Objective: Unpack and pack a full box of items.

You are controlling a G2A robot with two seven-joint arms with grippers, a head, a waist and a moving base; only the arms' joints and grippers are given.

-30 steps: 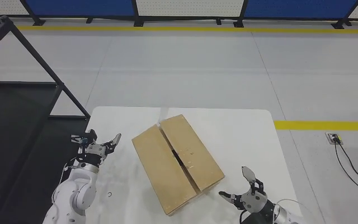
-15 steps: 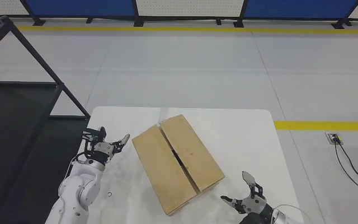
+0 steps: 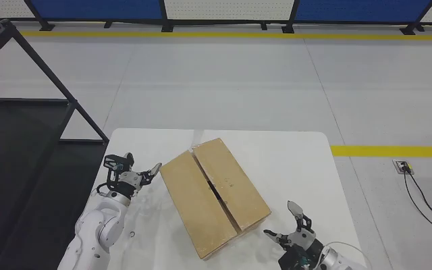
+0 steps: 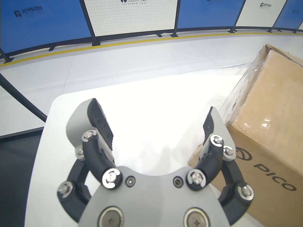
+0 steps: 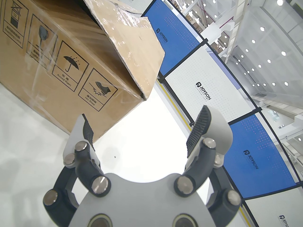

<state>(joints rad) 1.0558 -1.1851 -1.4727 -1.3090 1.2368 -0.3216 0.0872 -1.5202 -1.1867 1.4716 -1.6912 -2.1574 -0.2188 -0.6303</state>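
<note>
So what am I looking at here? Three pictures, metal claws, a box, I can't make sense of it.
It is a robot with two arms, each ending in a two-fingered pincer. The wide picture looks down from a camera above the arms. The other two come from cameras on each wrist, so each sees its own pincer up close. On the white table lies one brown cardboard box, set askew, its top flaps meeting along a middle seam. The left pincer sits by one corner of the box, the right pincer by another corner. Both are open and hold nothing.
</note>
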